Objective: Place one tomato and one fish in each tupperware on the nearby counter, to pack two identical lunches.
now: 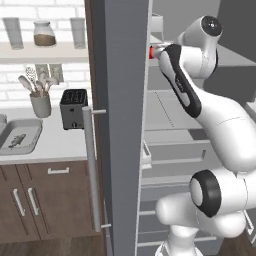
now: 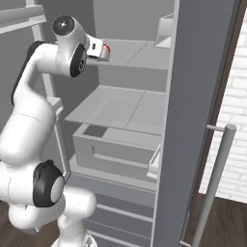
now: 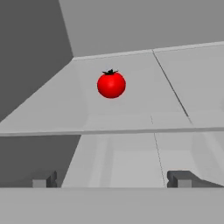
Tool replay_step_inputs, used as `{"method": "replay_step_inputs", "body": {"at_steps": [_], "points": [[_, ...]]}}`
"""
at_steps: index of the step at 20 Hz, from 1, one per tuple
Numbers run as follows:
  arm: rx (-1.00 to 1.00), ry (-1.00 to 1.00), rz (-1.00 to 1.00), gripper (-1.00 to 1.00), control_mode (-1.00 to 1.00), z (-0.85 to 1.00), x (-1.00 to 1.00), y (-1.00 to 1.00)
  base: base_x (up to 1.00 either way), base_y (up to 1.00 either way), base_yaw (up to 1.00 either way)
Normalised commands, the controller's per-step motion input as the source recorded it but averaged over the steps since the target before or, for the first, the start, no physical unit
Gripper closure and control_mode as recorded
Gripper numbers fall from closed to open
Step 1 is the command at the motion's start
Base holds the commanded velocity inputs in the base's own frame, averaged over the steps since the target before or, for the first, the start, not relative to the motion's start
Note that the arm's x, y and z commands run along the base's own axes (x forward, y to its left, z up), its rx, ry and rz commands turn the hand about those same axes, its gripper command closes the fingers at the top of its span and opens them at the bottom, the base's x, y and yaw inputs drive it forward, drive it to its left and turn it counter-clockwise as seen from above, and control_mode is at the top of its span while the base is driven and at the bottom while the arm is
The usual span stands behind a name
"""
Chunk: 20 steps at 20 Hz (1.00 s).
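Tomato [image 3: 111,84]: red, round, dark stem on top, alone on a grey fridge shelf [image 3: 131,109], upper middle of the hand view, well beyond the claw [image 3: 113,179]. Claw wide open, nothing between its two dark fingertips [image 3: 179,178] at the bottom of that view, one at lower left, one at lower right. Shelf edge across the middle of that frame, another shelf level below it.

Tupperware [image 1: 21,136] at far left of the left base view, light grey, on the pale counter [image 1: 55,145], with a fish [image 1: 16,140] lying inside it. Black toaster [image 1: 73,108] to its right on the same counter, near the fridge door [image 1: 122,125]. Utensil holder [image 1: 40,104] left of the toaster, toward the wall. Wall shelf [image 1: 40,51] above, upper left, bearing jars.

Arm reaching into the open fridge at upper right of the left base view, upper left of the right base view. Fridge drawer [image 2: 116,149] in the middle of the right base view, below the shelves.
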Motion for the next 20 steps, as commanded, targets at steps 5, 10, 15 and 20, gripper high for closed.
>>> {"method": "replay_step_inputs", "body": {"at_steps": [5,10,15,20], "points": [[0.0,0.01,0.0,-1.0,-1.0,0.0,0.49,0.04,0.0,0.0,0.0],[0.0,0.02,0.0,-1.0,-1.0,-0.09,0.61,0.02,0.0,0.0,0.0],[0.0,0.0,0.0,-1.0,-1.0,-0.04,0.53,0.0,0.0,0.0,0.0],[0.0,0.0,0.0,-1.0,-1.0,0.0,0.47,0.0,0.0,0.0,0.0]]}}
